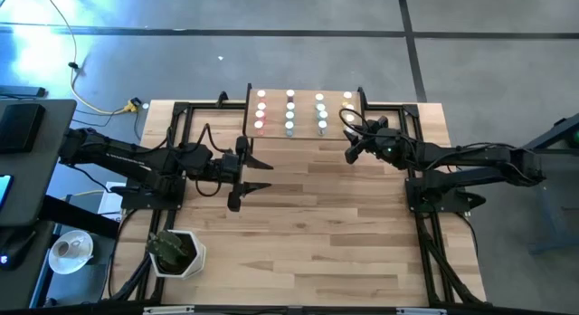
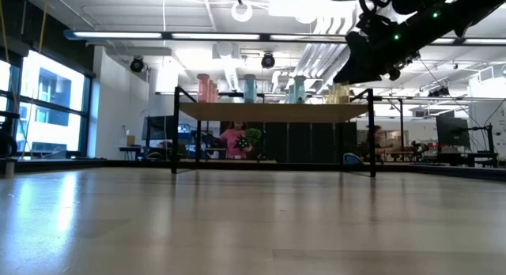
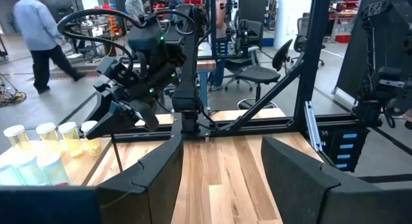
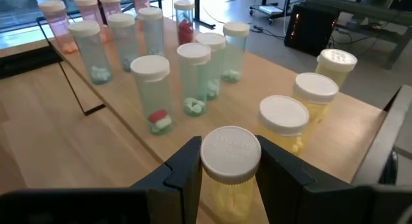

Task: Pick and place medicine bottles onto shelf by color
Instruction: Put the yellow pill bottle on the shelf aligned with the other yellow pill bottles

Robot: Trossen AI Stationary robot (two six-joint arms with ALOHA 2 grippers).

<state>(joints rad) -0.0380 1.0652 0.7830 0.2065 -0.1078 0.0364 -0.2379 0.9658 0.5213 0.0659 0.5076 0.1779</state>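
Gripping a yellow bottle (image 4: 230, 165) by its body just under the white cap, the right gripper (image 4: 228, 169) hangs over the shelf (image 1: 304, 131) at its right end. Its fingers (image 4: 183, 169) press on either side of the bottle, which stands upright between them, and pale yellow contents show through the lower part of it. In the high view the right gripper (image 1: 348, 127) sits at the near right corner of the shelf, with its arm reaching in from the right side of the bench (image 1: 308, 233).

Three more yellow bottles (image 4: 283, 121) stand on the shelf just beyond the held one, in a line running away from it. Next to them is a line of green bottles (image 4: 193, 82), then blue bottles (image 4: 93, 53), and farthest off the pink bottles (image 4: 55, 21). From above, the white caps form four short columns across the shelf, each colour keeping to its own column. In the low view the shelf (image 2: 273, 112) stands on thin black legs at the far side of the bench, with the bottles upright on top of it.

The left gripper (image 1: 249, 176) waits over the bench, left of the middle and well apart from the shelf, with its fingers (image 3: 154, 179) partly open and nothing between them. A white pot (image 1: 177, 253) with a dark plant stands near the bench's front left corner.
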